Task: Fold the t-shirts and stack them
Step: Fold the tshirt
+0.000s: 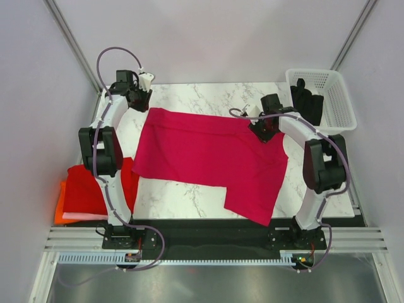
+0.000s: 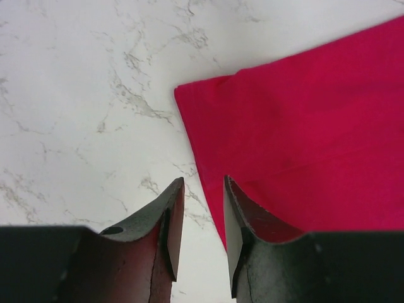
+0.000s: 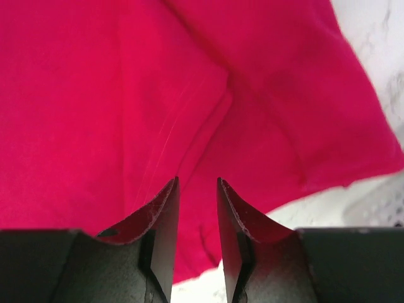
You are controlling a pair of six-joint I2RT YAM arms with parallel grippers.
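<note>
A raspberry-crimson t-shirt [image 1: 208, 158] lies spread across the marble table, one part hanging over the front edge. My left gripper [image 1: 140, 101] is open and empty above the table just beside the shirt's far left corner [image 2: 189, 95]. My right gripper [image 1: 264, 131] is open just above the shirt's far right part [image 3: 208, 113], holding nothing. A brighter red t-shirt [image 1: 95, 186] and an orange one [image 1: 61, 208] lie folded in a pile on the table's front left corner.
A white lattice basket [image 1: 338, 95] with dark things inside stands at the far right corner. The marble tabletop [image 1: 189, 95] shows behind the shirt and at the front left. A black rail [image 1: 208, 227] runs along the near edge.
</note>
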